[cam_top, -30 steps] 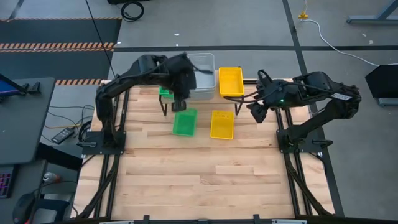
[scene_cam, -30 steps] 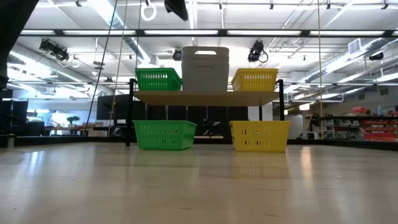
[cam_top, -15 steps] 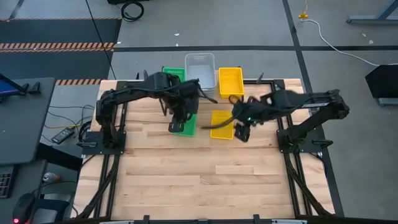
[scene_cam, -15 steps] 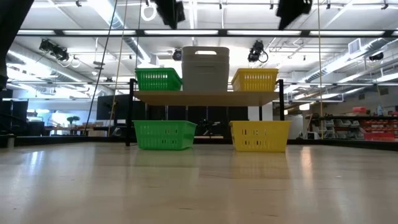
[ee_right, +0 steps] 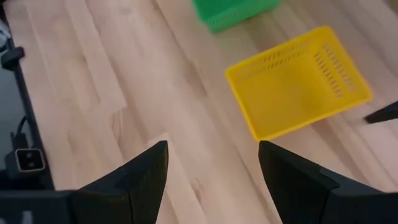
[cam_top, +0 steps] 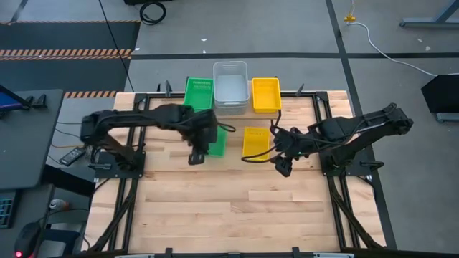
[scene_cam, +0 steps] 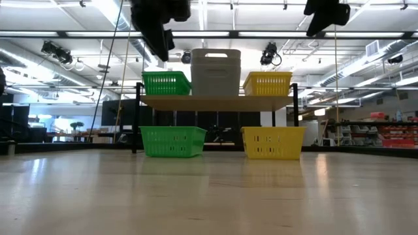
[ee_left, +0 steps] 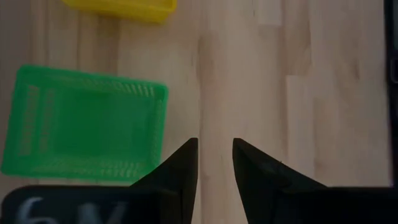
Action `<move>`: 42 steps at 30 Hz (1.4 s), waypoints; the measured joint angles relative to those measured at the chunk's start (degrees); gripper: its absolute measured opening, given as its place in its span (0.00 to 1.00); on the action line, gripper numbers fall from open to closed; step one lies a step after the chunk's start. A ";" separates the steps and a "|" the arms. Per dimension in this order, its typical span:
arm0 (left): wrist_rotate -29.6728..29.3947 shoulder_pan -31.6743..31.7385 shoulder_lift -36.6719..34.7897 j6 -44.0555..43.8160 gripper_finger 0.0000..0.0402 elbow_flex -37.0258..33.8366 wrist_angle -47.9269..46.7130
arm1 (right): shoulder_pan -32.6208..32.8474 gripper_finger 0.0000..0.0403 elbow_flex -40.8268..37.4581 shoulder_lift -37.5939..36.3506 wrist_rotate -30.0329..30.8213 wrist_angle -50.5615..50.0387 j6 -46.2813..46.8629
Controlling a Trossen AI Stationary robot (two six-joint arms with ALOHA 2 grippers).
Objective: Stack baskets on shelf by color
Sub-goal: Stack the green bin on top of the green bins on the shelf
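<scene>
While green (cam_top: 200,94), grey (cam_top: 231,87) and yellow (cam_top: 266,94) baskets sit on the shelf (scene_cam: 217,102) at the table's far edge, both grippers, left (cam_top: 195,157) and right (cam_top: 284,169), hover empty, jaws parted, above loose green (cam_top: 217,142) and yellow (cam_top: 256,142) baskets.

Green basket (ee_left: 84,132) beside left gripper (ee_left: 214,163): bright green, fine slotted mesh walls. Yellow basket (ee_right: 298,81) ahead of right gripper (ee_right: 211,162): vivid yellow, slotted sides. On shelf (scene_cam: 215,102), pale wood plank, black legs: green bin (scene_cam: 165,83), pale grey stack (scene_cam: 215,72), yellow bin (scene_cam: 268,83). Table (cam_top: 237,201): light wood, striped planks. Both grippers dark, near black.
</scene>
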 joint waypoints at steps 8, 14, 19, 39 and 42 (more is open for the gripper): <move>-7.23 -4.08 -5.61 -0.16 0.27 -15.22 15.95 | 0.22 0.64 -0.06 0.62 1.03 -1.31 -0.38; -9.16 -5.33 -5.56 -2.09 0.27 -25.75 26.50 | 0.24 0.64 -0.06 0.95 0.57 -8.65 3.86; -13.64 -5.67 -5.82 -2.07 0.27 -28.47 30.23 | 1.20 0.64 -0.06 -0.16 -1.69 -15.39 7.43; -15.58 -2.95 -4.93 4.37 0.27 -36.89 39.80 | 3.15 0.64 -0.06 -3.77 -1.41 -19.28 16.19; -16.15 -2.94 -4.93 4.30 0.27 -37.49 42.80 | 3.15 0.64 -0.06 -3.77 -1.36 -19.28 16.17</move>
